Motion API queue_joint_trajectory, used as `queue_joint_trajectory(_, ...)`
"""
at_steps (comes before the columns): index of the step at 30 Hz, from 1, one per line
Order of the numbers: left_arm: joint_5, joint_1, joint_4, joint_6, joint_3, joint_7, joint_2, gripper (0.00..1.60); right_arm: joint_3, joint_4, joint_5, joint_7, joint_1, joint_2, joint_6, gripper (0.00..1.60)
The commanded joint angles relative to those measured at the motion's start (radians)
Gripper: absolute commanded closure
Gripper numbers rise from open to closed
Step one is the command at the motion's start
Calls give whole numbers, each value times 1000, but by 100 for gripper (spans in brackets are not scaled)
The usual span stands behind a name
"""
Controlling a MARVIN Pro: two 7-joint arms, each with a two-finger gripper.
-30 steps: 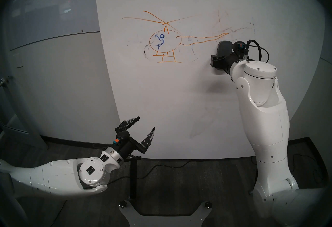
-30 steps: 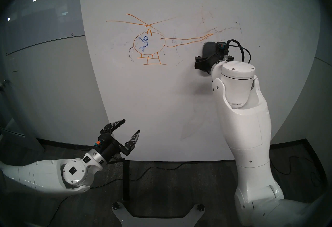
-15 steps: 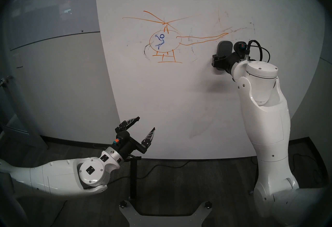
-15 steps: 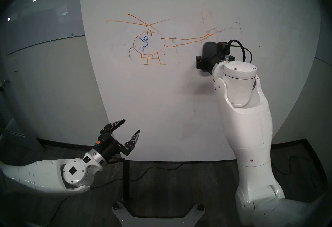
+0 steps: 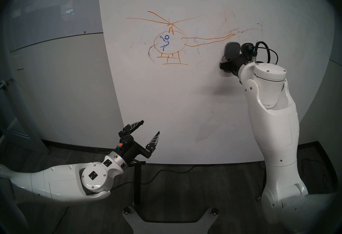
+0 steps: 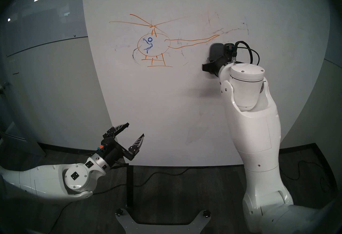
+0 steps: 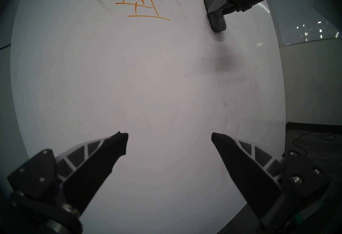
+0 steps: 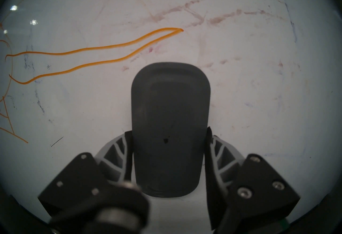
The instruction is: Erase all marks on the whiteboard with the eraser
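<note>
The white whiteboard (image 5: 185, 107) stands upright before me. Its marks are an orange helicopter (image 5: 169, 43), a blue stick figure (image 5: 165, 43) in the cabin, a black scribble (image 5: 150, 54) at the left and reddish smudges (image 5: 246, 30) past the tail. The dark grey eraser (image 5: 231, 49) lies flat against the board just below the tail tip (image 8: 179, 29). My right gripper (image 8: 168, 132) is shut on the eraser (image 8: 170, 117), a finger pressed to each long side. My left gripper (image 5: 150, 127) hangs open and empty near the board's lower edge.
A grey glass board (image 5: 46, 6) with graph lines hangs on the wall to the left. Below the whiteboard stand a black post (image 5: 137, 181) and my base plate (image 5: 170, 224), with cables (image 5: 166, 170) on the dark floor.
My right gripper's fingers have closed in from wide open onto the eraser's sides. The eraser has stayed where it was and the left arm has not moved.
</note>
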Motion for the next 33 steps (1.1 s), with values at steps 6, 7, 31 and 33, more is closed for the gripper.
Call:
queue_joint_trajectory(6,-1,-8,-8,-5,-8,0,1,0,-7,-20,-11,-4,26,-14,-16,160)
queue_joint_trajectory(7,-1,-8,-8,-5,-8,0,1,0,-6,-21,-12,-3,28,-15,-16,160)
queue_joint_trajectory(31,0,-9,-7,-4,-6,1,0,0,22,-82,-22,13,75,-11,17,160)
queue_joint_trajectory(33,0,-9,-7,-5,-6,1,0,0,26,-90,-22,16,75,-11,22,160)
